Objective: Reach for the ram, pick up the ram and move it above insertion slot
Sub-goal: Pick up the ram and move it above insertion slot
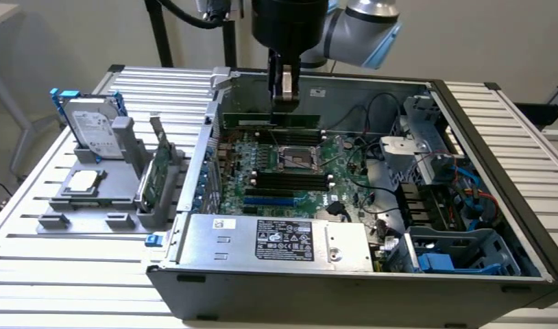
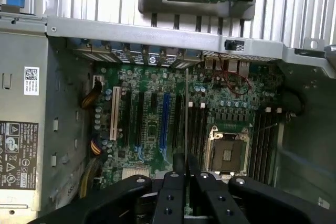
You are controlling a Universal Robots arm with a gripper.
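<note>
In the exterior view the gripper (image 1: 286,96) hangs in the upper middle of the frame, over the open computer case (image 1: 498,226). Its fingers are pressed together on the ram (image 1: 270,122), a long thin green stick. The stick sits directly below the fingertips, and its long axis runs almost level across the frame, from left to right. The grip looks to be near the middle of the upper edge.

In the wrist view the ram (image 2: 186,108) appears edge-on, as a thin line that goes up from the fingertips (image 2: 180,162) in the lower middle of the frame. This line runs parallel to the dark memory slots (image 2: 195,129) on the motherboard (image 2: 152,129), just beside the processor socket (image 2: 228,150). So, in my judgement, the stick is already turned the same way as the slots.

In the exterior view the slots (image 1: 293,179) lie lower in the frame than the stick, and the stick is apart from the board, still in the air.
</note>
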